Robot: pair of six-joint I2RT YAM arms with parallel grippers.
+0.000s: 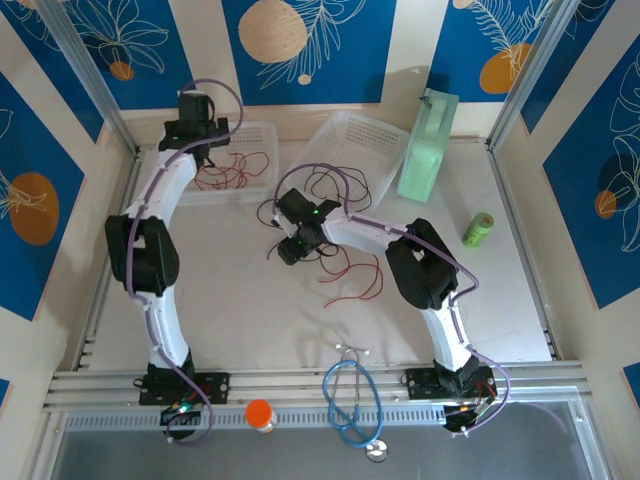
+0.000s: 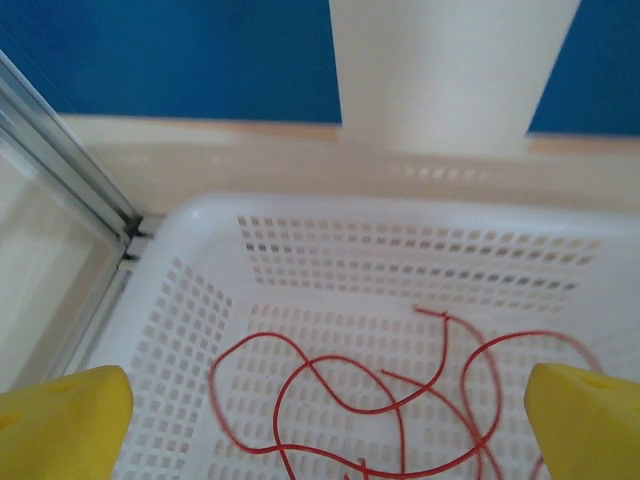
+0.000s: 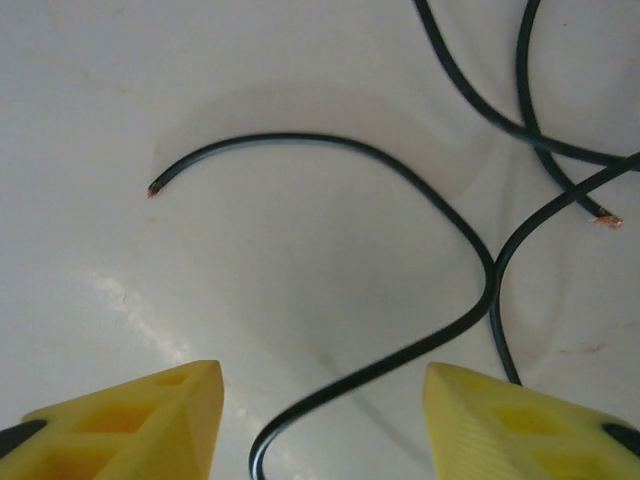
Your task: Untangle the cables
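Left gripper (image 2: 320, 430) hovers wide open and empty over a white basket (image 2: 190, 310) holding loose red cables (image 2: 340, 408). Right gripper (image 3: 320, 420) — also spread open, gripping nothing — hangs just above the tabletop (image 3: 120, 90), a black cable (image 3: 300, 137) curving between its fingers (other black strands (image 3: 548, 148) cross nearby).

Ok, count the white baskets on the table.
2. One basket lies flat at the back left, with red wires in it. The other basket is tipped up at the back centre, beside the green case.
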